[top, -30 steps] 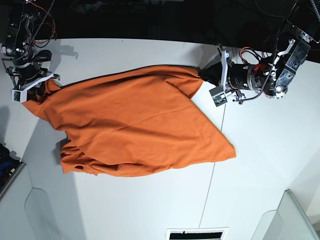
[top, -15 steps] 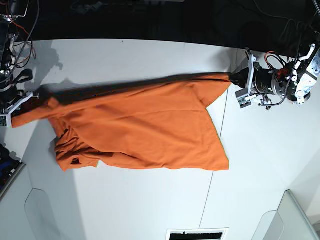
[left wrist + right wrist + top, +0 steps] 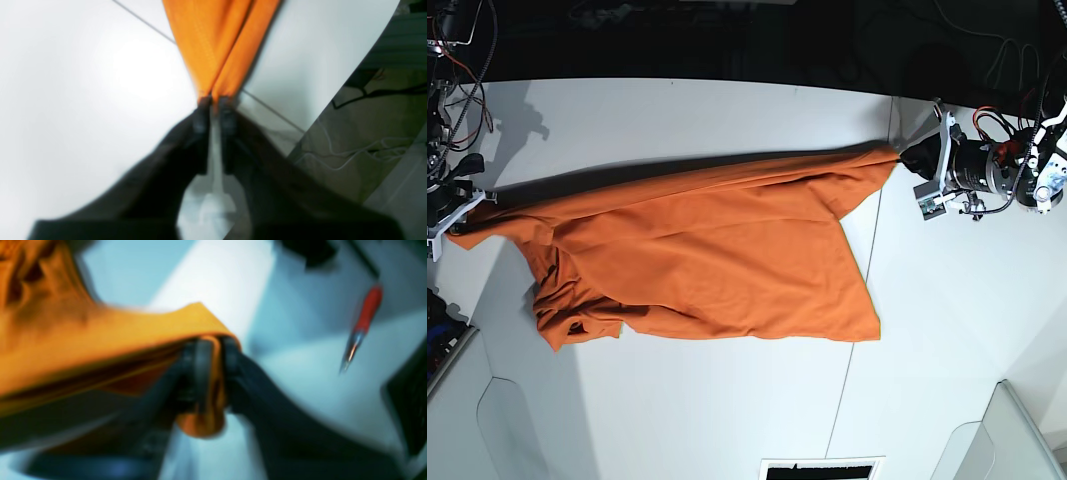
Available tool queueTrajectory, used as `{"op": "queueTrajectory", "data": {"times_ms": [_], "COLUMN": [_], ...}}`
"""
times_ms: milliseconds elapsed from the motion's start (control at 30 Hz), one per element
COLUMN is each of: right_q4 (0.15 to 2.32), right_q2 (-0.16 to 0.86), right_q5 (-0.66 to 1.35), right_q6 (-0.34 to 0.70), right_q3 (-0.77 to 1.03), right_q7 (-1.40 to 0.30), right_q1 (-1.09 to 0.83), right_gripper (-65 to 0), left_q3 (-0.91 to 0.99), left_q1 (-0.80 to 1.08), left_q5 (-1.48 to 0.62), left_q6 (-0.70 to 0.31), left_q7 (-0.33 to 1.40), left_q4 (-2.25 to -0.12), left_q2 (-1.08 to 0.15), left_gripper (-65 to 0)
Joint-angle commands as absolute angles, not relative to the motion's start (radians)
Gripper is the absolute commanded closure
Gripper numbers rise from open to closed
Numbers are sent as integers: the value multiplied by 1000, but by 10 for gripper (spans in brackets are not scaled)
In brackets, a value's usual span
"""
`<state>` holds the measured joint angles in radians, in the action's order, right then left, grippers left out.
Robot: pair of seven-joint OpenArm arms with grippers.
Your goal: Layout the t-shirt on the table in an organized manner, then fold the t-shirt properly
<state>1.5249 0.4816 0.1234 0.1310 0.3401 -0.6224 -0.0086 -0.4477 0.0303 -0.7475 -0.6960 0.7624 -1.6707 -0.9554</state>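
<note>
The orange t-shirt (image 3: 707, 270) lies spread across the white table (image 3: 727, 400), its far edge pulled into a nearly straight line between my two grippers. My left gripper (image 3: 905, 158) holds the shirt's right end at the table's back right. In the left wrist view its fingertips (image 3: 214, 103) stand a sliver apart with the shirt's corner (image 3: 213, 40) pinched at the tips. At the far left, over the table's edge, my right gripper (image 3: 452, 225) holds the other end. Close up, its jaws (image 3: 213, 353) clamp bunched cloth (image 3: 83, 340), and a lump hangs below them. The shirt's lower left part is crumpled.
A thin dark seam (image 3: 857, 330) crosses the table under the shirt's right side. A vent slot (image 3: 819, 468) sits at the front edge. Translucent panels (image 3: 1017, 440) stand at the front corners. A red-handled tool (image 3: 363, 316) shows beyond the right gripper. Cables hang behind the table.
Both arms have moved outward, away from each other. The shirt has stretched from a slack diagonal heap into a wide, flatter sheet with a straight far edge.
</note>
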Motion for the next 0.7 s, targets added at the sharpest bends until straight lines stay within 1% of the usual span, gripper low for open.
{"op": "queueTrajectory", "data": {"times_ms": [0,33,67,233,400,433,567,600,667], "right_q4": [1543,1543,1543,1556,1649,1673,1732,1734,1734], "right_q2": [503,501,501,501,501,501,501,501,501], "right_q5": [115,116,116,117,165,178,247,266,316], "right_q6": [101,95,91,80,81,82,90,102,117], "right_q3": [351,353,355,401,514,542,645,668,706], "right_q7": [-609,-612,-610,-611,-616,-618,-641,-641,-641], "right_q1": [3,-2,-11,-64,-138,-153,-181,-180,-178], "right_gripper": [-266,-300,-306,-306,-306,-306,-306,-306,-306], "left_q3": [-437,-437,-437,-437,-437,-437,-437,-437,-437], "left_q1": [17,17,17,17,17,17,17,17,17], "left_q5": [-752,-752,-752,-752,-752,-752,-752,-752,-752], "left_q6": [-698,-698,-698,-698,-698,-698,-698,-698,-698], "left_q7": [756,756,756,756,756,755,718,708,710], "left_q4": [-1681,-1681,-1681,-1681,-1681,-1681,-1681,-1681,-1681], "left_q2": [-978,-978,-978,-978,-978,-978,-978,-978,-978], "left_gripper": [-139,-156,-164,-166,-167,-178,-308,-320,-320]}}
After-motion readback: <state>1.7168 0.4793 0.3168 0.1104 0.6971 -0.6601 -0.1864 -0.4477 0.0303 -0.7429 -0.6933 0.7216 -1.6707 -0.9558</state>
